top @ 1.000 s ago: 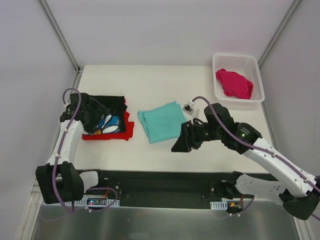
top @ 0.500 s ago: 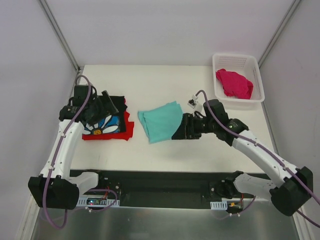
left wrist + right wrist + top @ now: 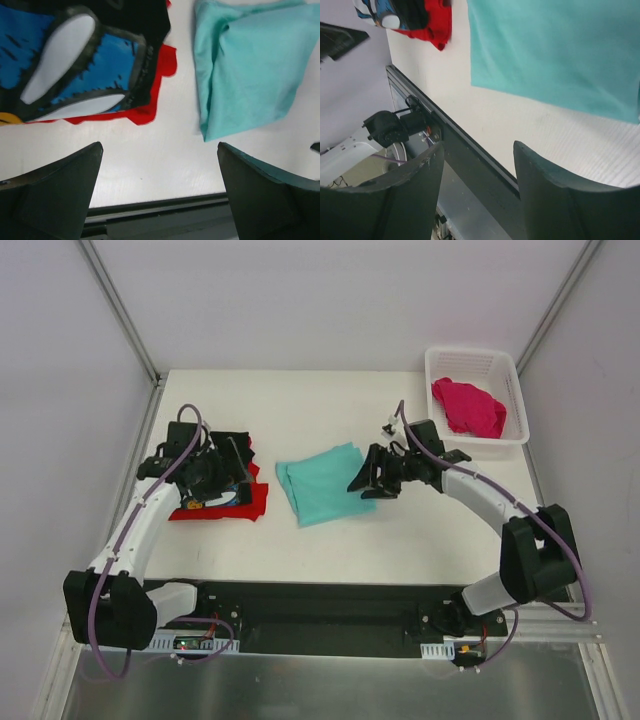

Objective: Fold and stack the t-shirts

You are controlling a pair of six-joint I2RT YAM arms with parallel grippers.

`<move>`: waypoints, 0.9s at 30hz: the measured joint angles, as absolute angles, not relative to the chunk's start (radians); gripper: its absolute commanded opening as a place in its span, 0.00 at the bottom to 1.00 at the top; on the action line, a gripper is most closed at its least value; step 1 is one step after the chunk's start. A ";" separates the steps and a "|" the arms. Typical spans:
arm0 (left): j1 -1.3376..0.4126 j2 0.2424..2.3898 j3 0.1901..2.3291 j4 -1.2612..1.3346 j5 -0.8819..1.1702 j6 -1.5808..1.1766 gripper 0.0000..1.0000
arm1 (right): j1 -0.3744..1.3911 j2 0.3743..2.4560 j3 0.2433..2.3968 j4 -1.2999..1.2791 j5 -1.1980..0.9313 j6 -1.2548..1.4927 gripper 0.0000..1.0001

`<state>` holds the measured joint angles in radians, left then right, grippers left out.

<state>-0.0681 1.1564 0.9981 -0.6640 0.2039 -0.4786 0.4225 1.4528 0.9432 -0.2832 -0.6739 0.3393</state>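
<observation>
Risk: right gripper (image 3: pixel 366 480), spread and empty at right edge of teal shirt (image 3: pixel 322 483), may pinch only top layer; fold opens in transfer. Shirt lies mid-table beside black shirt (image 3: pixel 228 443) on red shirt (image 3: pixel 255 502). Left gripper (image 3: pixel 159 147) spread, empty.

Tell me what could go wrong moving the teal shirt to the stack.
The right fingers hover open at the layered edge of the teal shirt; they may pinch only the top layer and unfold it. The black shirt sits unevenly on the red shirt, so the stack may end up lopsided.
</observation>
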 measured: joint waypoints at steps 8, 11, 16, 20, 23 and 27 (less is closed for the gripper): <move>-0.249 1.201 0.834 -0.304 0.304 -0.670 0.99 | 0.307 1.634 1.130 -0.264 -0.760 0.313 0.61; -0.307 1.210 0.756 -0.121 0.260 -0.771 0.99 | 0.271 1.702 1.187 -0.259 -0.784 0.301 0.61; -0.399 1.274 0.685 0.077 0.121 -0.895 0.99 | 0.240 1.769 1.234 -0.260 -0.811 0.276 0.61; -0.445 1.287 0.618 0.188 0.017 -0.962 0.99 | 0.220 1.822 1.264 -0.261 -0.839 0.255 0.61; -0.469 1.286 0.545 0.268 -0.067 -1.006 0.99 | 0.195 1.874 1.292 -0.259 -0.863 0.247 0.61; -0.496 1.290 0.486 0.323 -0.153 -1.053 0.99 | 0.164 1.935 1.326 -0.258 -0.885 0.244 0.61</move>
